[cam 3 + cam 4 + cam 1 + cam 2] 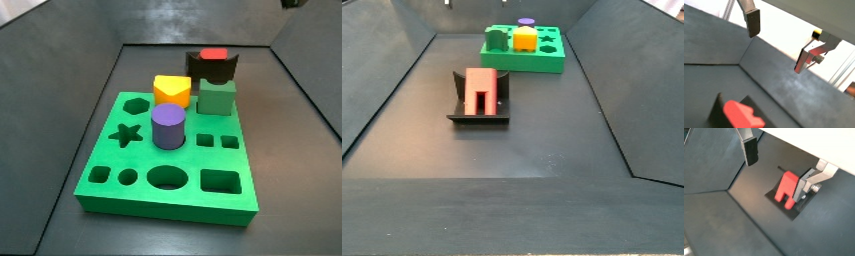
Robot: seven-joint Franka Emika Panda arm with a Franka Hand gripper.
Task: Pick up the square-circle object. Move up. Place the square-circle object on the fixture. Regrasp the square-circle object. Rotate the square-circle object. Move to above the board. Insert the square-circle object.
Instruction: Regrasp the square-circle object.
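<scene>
gripper (777, 170) (agape) over dark floor (543, 130)

Square-circle object (480, 88) on fixture (477, 119), gripper (777, 158) above.

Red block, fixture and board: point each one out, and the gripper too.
Red block (478, 86): side view, on its top face.
Fixture (480, 121): side view, on its front base edge.
Board (171, 207): side view, on its front wall.
Gripper (777, 159): wrist view, midway between the fingers, above the red block.

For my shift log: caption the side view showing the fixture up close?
Red square-circle object resting on the black fixture; green board behind, gripper out of frame.
</scene>
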